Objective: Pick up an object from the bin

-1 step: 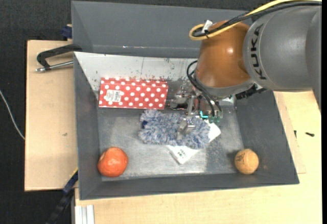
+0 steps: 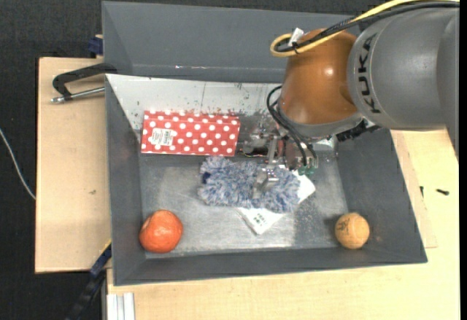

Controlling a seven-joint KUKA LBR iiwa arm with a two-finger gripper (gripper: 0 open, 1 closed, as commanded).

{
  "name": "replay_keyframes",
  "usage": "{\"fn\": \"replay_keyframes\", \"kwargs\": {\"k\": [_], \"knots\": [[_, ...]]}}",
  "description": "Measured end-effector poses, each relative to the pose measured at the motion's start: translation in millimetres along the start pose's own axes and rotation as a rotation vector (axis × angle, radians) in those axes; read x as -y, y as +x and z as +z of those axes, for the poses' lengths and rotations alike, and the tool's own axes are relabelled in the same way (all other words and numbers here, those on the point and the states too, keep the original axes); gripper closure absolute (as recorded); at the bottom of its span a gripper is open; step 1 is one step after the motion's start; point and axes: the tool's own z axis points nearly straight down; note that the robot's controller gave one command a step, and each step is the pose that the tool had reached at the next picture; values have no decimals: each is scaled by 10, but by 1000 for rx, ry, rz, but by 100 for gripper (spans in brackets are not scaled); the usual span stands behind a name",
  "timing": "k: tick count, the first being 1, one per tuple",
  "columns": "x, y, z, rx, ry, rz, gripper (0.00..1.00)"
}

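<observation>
Gripper (image 2: 273,169) over blue fluffy cloth (image 2: 226,189) — red dotted box (image 2: 190,134) adjacent.

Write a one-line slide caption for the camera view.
Gripper over a blue-and-white fluffy cloth beside a red polka-dot box; an orange ball and a tan ball lie apart below.

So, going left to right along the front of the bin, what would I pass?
First the orange ball, then the white tag, then the tan ball.
</observation>
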Motion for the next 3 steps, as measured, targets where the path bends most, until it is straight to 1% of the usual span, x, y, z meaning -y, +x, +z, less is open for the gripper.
{"fn": "replay_keyframes", "kwargs": {"k": [1,2,3], "knots": [[-35,18,282,7,0,107,0],[-90,100,574,8,2,209,0],[-62,129,572,10,2,265,0]]}}
